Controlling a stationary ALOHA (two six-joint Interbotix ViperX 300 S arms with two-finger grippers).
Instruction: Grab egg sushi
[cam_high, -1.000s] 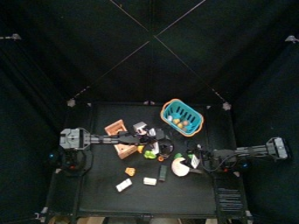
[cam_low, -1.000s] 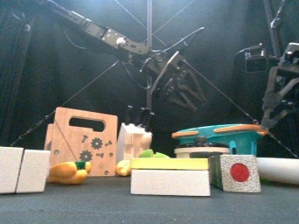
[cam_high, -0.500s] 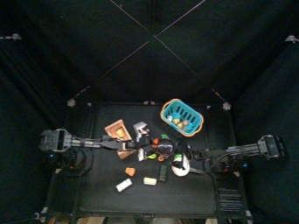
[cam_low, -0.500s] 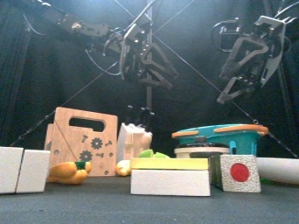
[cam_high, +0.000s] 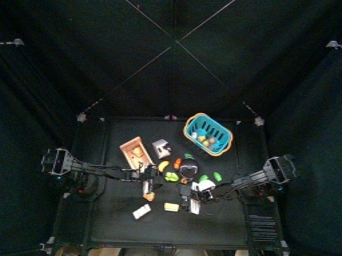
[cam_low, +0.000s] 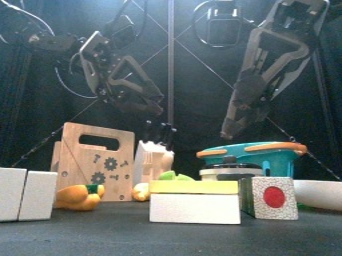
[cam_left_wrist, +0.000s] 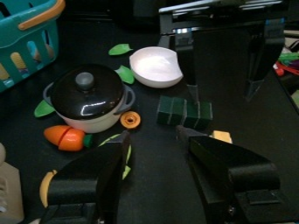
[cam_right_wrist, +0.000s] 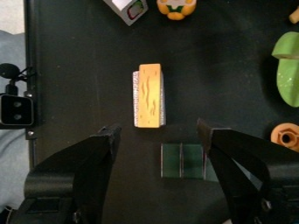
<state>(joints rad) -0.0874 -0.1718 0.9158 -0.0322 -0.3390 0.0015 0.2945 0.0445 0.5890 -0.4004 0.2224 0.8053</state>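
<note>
The egg sushi (cam_right_wrist: 149, 96) is a small block, yellow on white, lying flat on the black table near its front edge (cam_high: 171, 207). It stands large in the front view (cam_low: 194, 200). My right gripper (cam_right_wrist: 159, 131) is open and empty. It hangs above the sushi's near end, with the sushi just beyond its fingertips (cam_high: 198, 197) (cam_low: 238, 115). My left gripper (cam_left_wrist: 158, 149) is open and empty above the table's middle (cam_high: 144, 177) (cam_low: 138, 92), near a black pot (cam_left_wrist: 84, 96).
A plain white block (cam_high: 142, 211) (cam_low: 27, 193) lies left of the sushi. A dark green block (cam_right_wrist: 184, 160) (cam_left_wrist: 184, 111) with a red dot on its end lies close by. Behind are a white bowl (cam_left_wrist: 156, 66), a teal basket (cam_high: 205, 133), a wooden box (cam_low: 94, 160) and toy vegetables.
Both arms have swung toward the table's front and look nearer in the front view. The right gripper has moved from beside the bowl to above the egg sushi.
</note>
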